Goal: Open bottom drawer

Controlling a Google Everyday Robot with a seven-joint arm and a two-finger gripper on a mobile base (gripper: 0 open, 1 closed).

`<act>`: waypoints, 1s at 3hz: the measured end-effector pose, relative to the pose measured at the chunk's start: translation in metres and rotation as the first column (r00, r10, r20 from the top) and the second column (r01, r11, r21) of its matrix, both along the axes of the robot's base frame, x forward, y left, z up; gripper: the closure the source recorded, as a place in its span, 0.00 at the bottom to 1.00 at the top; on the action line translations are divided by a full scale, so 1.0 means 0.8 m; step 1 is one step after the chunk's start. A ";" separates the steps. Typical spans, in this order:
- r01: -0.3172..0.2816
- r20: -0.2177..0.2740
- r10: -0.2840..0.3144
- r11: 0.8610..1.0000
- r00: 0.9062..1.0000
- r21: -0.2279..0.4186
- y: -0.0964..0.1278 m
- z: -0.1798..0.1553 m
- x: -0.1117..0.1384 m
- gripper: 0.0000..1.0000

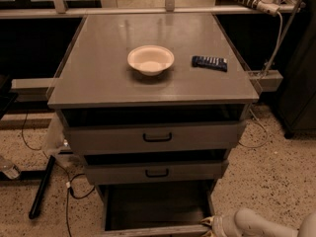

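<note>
The grey three-drawer cabinet (153,90) fills the middle of the camera view. Its bottom drawer (155,209) is pulled well out, showing a dark empty inside; its front panel lies along the bottom edge of the view and its handle is out of view. My gripper (211,223) sits at the right end of that front panel, at the bottom right, with my white arm (261,223) trailing to the right. The top drawer (157,137) and middle drawer (156,172) stand slightly out, each with a black handle.
On the cabinet top are a white bowl (150,59) and a dark remote-like object (210,62). A black rod (41,185) and cables lie on the speckled floor at left. A power strip (249,0) and cord hang at the back right.
</note>
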State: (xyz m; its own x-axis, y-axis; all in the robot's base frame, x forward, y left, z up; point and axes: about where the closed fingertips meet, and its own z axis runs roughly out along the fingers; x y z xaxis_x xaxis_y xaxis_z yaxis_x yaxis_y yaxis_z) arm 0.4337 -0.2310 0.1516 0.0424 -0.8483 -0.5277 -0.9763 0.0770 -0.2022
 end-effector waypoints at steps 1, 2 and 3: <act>0.000 0.000 0.000 1.000 1.000 0.000 0.000 0.000 0.000 0.81; 0.000 0.000 0.000 1.000 1.000 0.000 0.000 0.000 0.000 0.58; 0.000 0.000 0.000 1.000 1.000 0.000 0.000 0.000 0.000 0.36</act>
